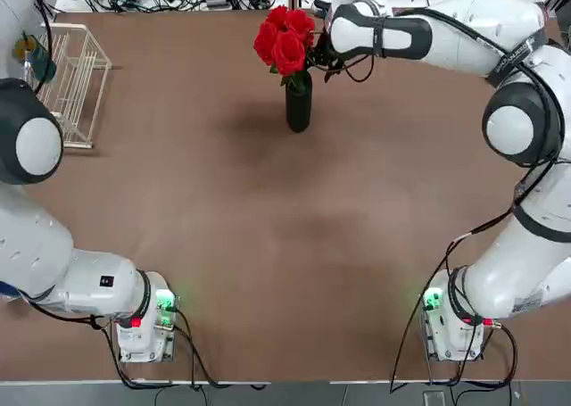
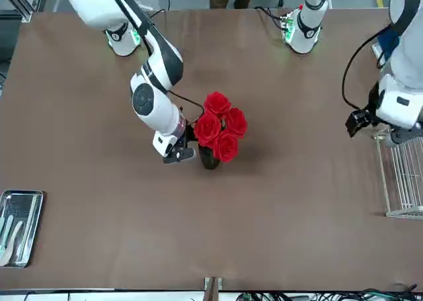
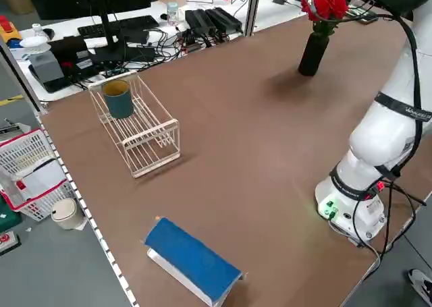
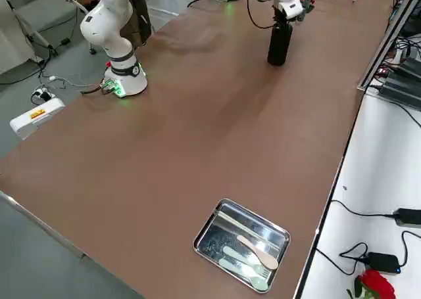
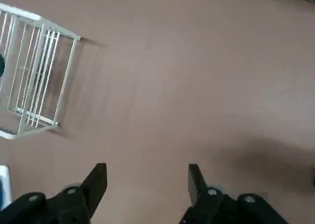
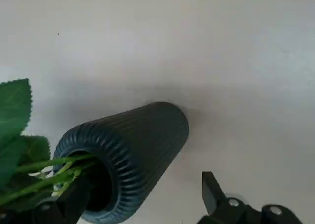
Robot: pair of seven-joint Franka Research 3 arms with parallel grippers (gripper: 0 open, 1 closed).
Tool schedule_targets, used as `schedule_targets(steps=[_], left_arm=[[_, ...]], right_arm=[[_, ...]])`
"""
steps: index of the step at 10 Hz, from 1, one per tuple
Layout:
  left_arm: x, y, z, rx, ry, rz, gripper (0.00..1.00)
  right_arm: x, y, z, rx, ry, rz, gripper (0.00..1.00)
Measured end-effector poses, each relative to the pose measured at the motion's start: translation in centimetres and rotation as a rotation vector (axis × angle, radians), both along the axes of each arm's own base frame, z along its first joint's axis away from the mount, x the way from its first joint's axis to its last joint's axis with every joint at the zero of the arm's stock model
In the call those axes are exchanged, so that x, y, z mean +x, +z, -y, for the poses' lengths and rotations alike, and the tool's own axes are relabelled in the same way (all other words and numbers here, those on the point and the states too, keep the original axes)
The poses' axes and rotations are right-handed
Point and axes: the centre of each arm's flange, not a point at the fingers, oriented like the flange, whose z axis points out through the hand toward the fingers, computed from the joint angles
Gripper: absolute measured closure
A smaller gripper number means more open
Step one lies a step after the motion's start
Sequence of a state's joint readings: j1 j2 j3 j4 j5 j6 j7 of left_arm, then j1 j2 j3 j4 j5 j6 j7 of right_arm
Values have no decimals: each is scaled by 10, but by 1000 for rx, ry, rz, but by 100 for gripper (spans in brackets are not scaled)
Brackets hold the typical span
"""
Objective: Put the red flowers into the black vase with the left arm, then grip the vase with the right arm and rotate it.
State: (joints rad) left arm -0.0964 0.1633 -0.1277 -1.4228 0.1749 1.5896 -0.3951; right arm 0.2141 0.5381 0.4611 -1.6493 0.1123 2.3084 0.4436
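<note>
Ideally, the right gripper (image 6: 144,179), spread and empty, is at the mouth of the upright black vase (image 1: 299,103) beside it, sparing the red flowers (image 1: 285,40) inside; the left gripper (image 5: 147,167) hangs open near the rack (image 1: 80,80).

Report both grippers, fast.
Left gripper: open, empty, over the table.
Right gripper: open at the black vase, not gripping it.

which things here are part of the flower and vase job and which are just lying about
Part of the job:
- red flowers, standing in the vase
- black vase
- right end effector, at the vase
- left end effector, away from it

Just lying about:
- white wire rack
- green cup, in the rack
- metal tray with utensils
- blue-topped box
</note>
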Motion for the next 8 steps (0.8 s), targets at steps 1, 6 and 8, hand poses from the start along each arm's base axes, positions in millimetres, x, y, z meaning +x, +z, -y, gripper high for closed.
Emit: schedule_targets(steps=[1, 6, 8], left_arm=[[-4, -8, 7, -1, -58, -27, 17], [-12, -13, -16, -149, -98, -78, 0], [-13, -12, -13, -142, -111, -76, 0]], right_arm=[[-1, -6, -1, 0, 1, -3, 0], [-3, -14, -3, -13, 14, 1, 27], [-4, -13, -4, -35, 37, 25, 29]])
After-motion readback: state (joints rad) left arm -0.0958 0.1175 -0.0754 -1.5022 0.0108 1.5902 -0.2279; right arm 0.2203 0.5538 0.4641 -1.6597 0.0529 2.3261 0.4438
